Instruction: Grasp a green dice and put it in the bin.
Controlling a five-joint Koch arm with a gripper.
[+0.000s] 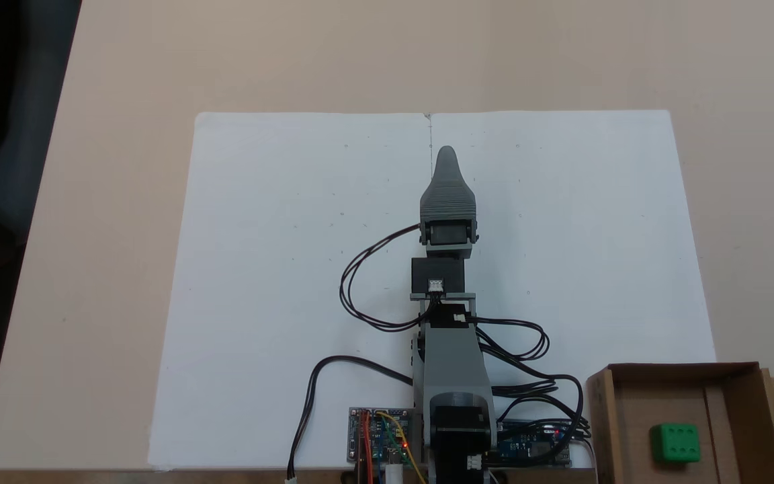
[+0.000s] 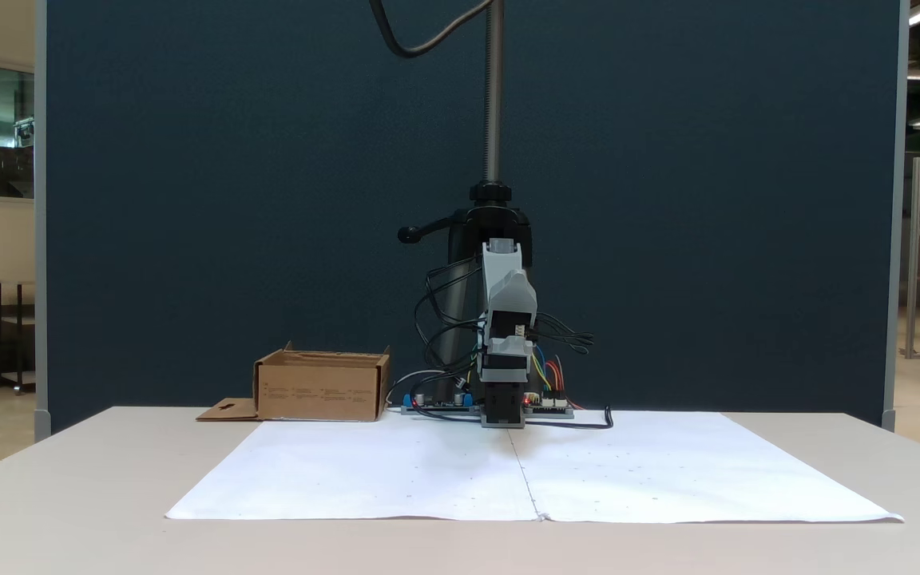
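The green dice (image 1: 676, 444) lies inside the bin (image 1: 686, 372), six pips facing up, at the lower right of a fixed view. The bin (image 2: 320, 389) is a brown cardboard box beside the arm's base; its walls hide the dice in the head-on fixed view. My gripper (image 1: 447, 152) points away from the base over the middle of the white paper, far from the bin. It shows as one grey tapered tip with nothing held. In the head-on fixed view the gripper (image 2: 504, 422) is raised well above the paper, and I cannot make out its jaws.
A large white paper sheet (image 1: 293, 269) covers the tan table (image 1: 125, 81). Circuit boards (image 1: 381, 437) and looping black cables (image 1: 360, 282) crowd the arm's base. A dark partition (image 2: 228, 200) and a camera pole (image 2: 493, 88) stand behind.
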